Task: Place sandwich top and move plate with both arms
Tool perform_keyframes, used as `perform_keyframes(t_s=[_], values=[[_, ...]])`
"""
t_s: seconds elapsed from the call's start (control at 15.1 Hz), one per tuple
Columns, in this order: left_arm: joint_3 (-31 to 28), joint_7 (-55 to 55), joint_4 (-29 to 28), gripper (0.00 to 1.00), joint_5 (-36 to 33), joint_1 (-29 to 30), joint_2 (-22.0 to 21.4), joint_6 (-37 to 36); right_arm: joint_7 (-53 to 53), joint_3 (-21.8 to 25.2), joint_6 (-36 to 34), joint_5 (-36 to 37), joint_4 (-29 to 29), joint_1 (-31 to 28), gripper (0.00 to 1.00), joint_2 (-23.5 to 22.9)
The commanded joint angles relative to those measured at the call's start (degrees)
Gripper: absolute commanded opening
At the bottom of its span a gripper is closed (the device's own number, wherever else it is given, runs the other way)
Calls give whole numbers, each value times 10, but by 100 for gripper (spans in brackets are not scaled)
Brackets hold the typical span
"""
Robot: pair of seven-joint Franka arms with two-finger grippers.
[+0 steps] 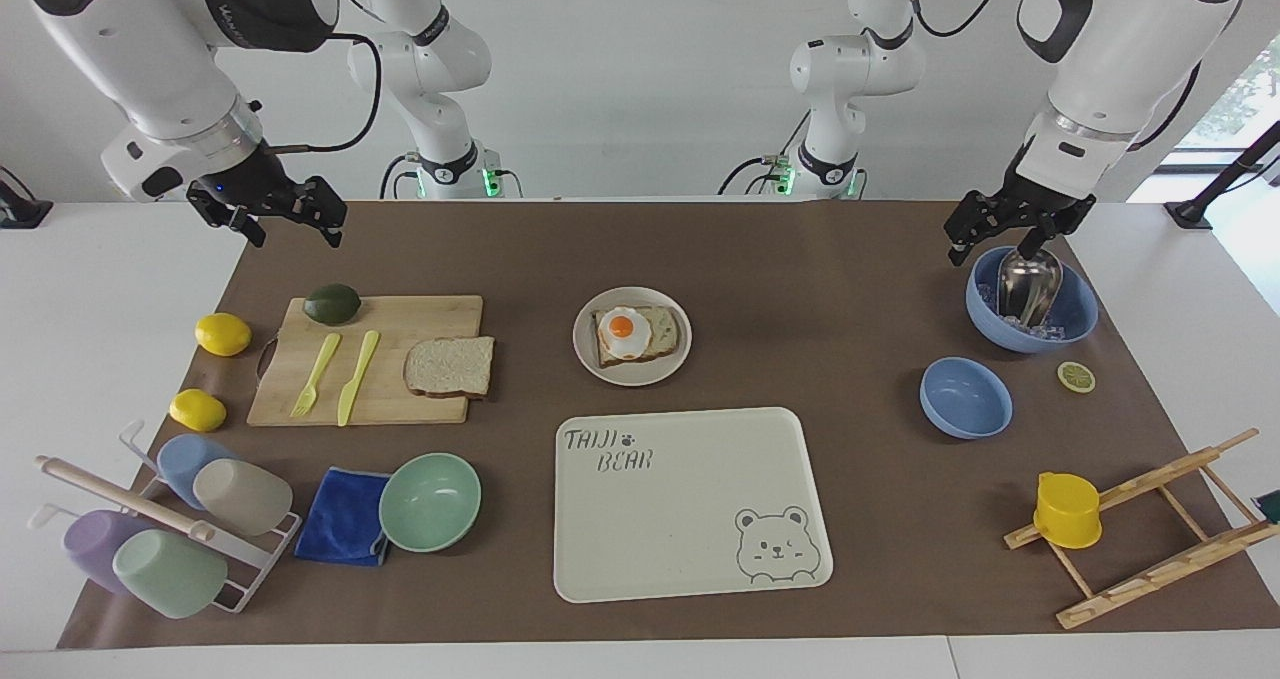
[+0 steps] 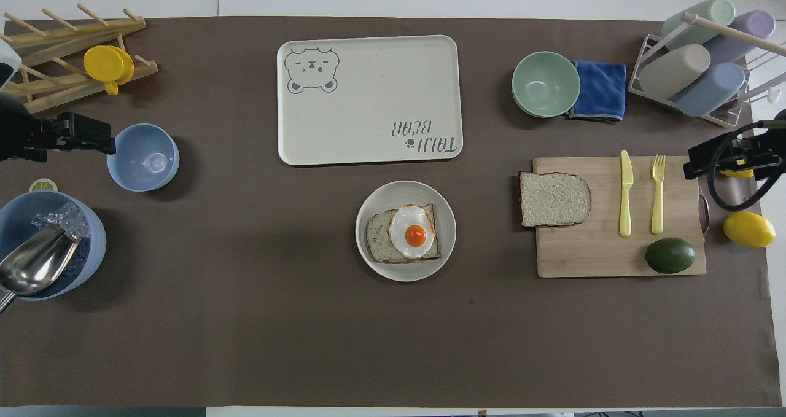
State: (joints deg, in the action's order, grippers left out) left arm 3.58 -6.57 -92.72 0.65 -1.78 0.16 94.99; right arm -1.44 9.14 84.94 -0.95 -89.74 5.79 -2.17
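The sandwich top [image 1: 450, 366] [image 2: 554, 199], a plain bread slice, lies on the wooden cutting board [image 1: 400, 319] at the edge facing the plate. The small round plate [image 1: 632, 379] [image 2: 405, 274] sits mid-table and carries a bread slice with a fried egg [image 1: 624, 327]. My right gripper [image 1: 297, 234] [image 2: 706, 159] hangs open and holds nothing, above the lemons by the board's outer end. My left gripper [image 1: 1003, 244] [image 2: 92, 137] hangs open and holds nothing, over the small blue bowl at the left arm's end.
A cream bear tray [image 1: 690, 504] lies farther from the robots than the plate. The board also holds a yellow knife, a fork and an avocado [image 1: 332, 303]. A green bowl [image 1: 430, 501], blue cloth and cup rack [image 1: 170, 529] lie farther out. A small blue bowl [image 1: 965, 397] and a wooden rack [image 1: 1150, 529] stand at the left arm's end.
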Motion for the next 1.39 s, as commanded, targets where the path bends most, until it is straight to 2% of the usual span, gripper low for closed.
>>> perform_keyframes(t_s=[0.0,0.6,0.73,0.99,1.32], values=[[-1,-3,-13,100,-6,-1,-9,4,-11,-2,-4,-3,6,-2,100,-2],[-1,-2,-13,100,-6,-2,-9,9,-10,-4,-1,-3,4,-7,100,-1],[-1,-2,-13,100,-6,-2,-9,7,-10,-21,-1,-3,4,-21,100,-1],[-1,-2,-13,100,-6,-2,-9,7,-9,-95,-2,-2,4,-89,100,-1],[-1,-2,-13,100,-6,-1,-9,5,-10,-94,-2,-2,3,-90,100,-1]])
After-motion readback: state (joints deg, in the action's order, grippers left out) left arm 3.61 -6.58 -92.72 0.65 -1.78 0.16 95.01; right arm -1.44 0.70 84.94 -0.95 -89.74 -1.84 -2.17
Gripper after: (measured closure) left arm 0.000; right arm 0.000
